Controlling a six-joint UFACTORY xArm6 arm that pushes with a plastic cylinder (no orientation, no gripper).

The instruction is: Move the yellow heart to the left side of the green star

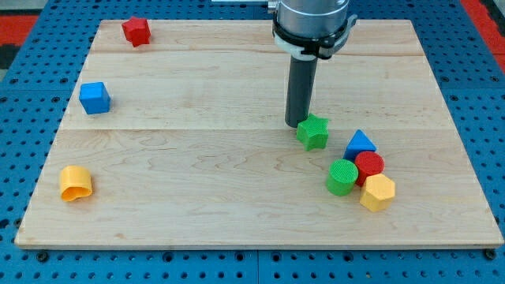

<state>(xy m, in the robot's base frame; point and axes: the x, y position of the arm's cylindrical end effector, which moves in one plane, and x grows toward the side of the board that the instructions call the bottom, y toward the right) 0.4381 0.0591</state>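
Note:
The yellow heart [76,183] lies near the board's lower left corner. The green star [313,131] sits right of the board's middle. My tip [297,123] stands at the star's upper left edge, touching or nearly touching it. The heart is far to the view's left of both the star and my tip.
A red block [136,31] sits at the top left and a blue cube [95,98] at the left. A cluster lies below right of the star: blue triangle [360,144], red cylinder [368,166], green cylinder [342,177], yellow hexagon [377,192]. The wooden board [197,205] lies on a blue pegboard.

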